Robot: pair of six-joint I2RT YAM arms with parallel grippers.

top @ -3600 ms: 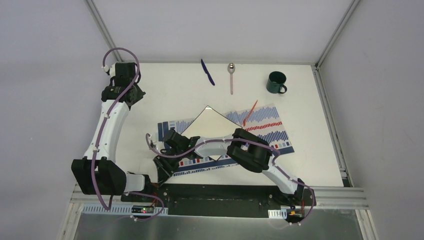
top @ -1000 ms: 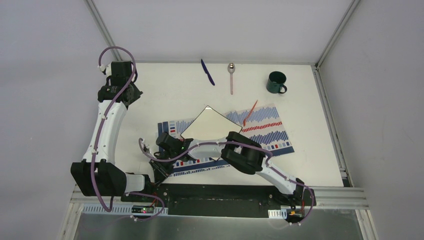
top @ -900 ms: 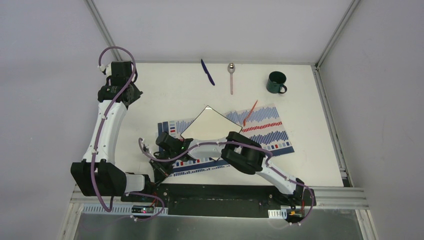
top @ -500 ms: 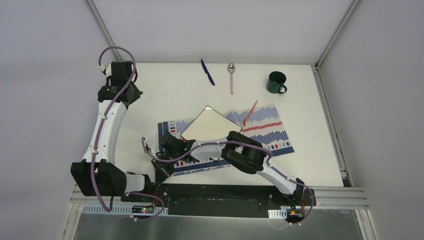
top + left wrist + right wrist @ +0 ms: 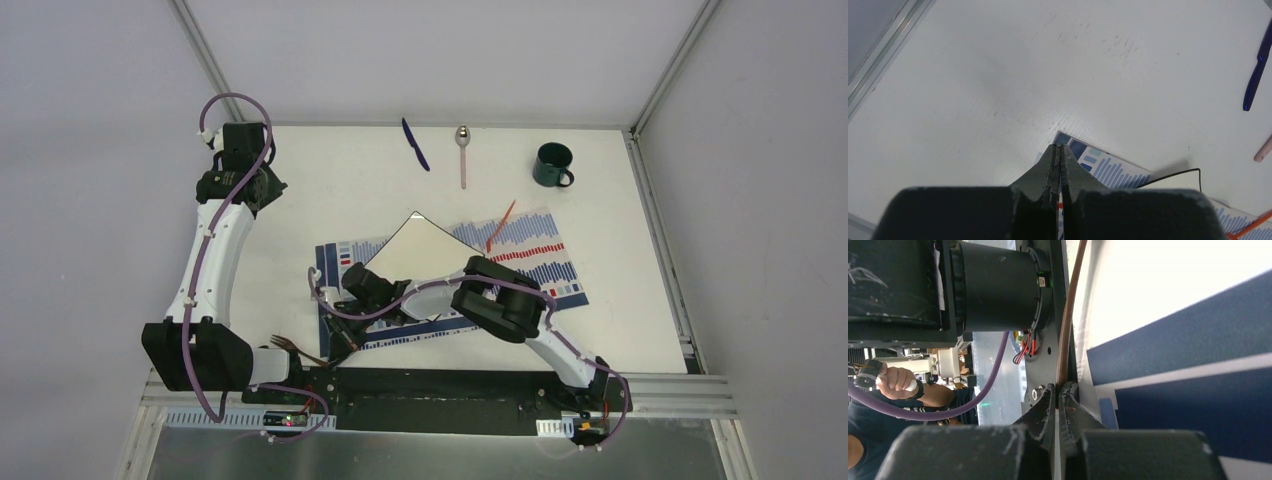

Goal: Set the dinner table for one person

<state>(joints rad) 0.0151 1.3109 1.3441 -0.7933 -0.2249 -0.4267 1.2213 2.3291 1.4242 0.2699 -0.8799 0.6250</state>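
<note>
Right gripper (image 5: 1058,387) is clamped on the brown fork (image 5: 1066,330) at the table's (image 5: 330,190) near edge; the fork lies along that edge, tines leftward, mat (image 5: 540,265) just rightward. Left gripper (image 5: 1059,150), closed and empty, hangs over the far-left corner

— What's lying at the back?
— A blue utensil (image 5: 415,144), a spoon (image 5: 462,155) with a pinkish handle near it, and a dark green mug (image 5: 552,165) off to the right
— And nearer?
— A striped placemat (image 5: 540,265) with a square white plate (image 5: 415,250) set cornerwise on it, an orange stick (image 5: 500,226) across its far edge, and a brown fork (image 5: 298,349) at the near left
</note>
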